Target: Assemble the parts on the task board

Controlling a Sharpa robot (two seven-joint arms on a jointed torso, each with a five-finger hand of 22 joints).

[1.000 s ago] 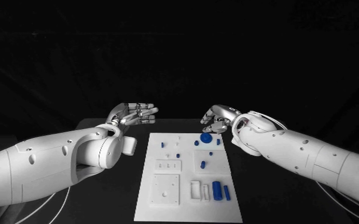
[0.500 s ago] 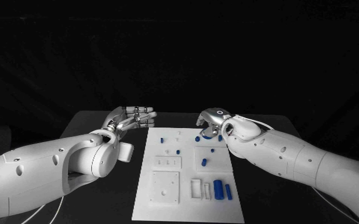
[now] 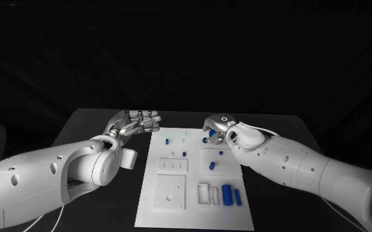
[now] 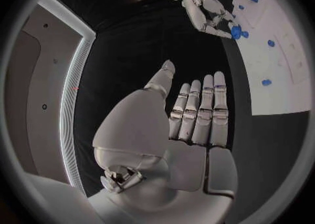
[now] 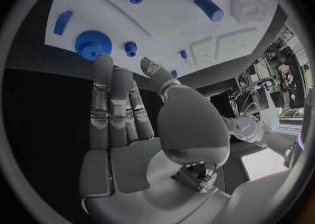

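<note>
Right hand, fingers apart, holding nothing, fingertips at the round blue toothed gear on the white task board's far right corner (touching unclear). Left hand flat, empty, just left of the board.

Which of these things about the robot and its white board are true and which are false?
1. The right hand reaches toward the big blue gear. True.
2. The left hand holds a blue part. False: it holds nothing, fingers straight.
3. The task board lies between the two arms. True.
4. The left hand rests on the board. False: it is beside the board, over the black table.
</note>
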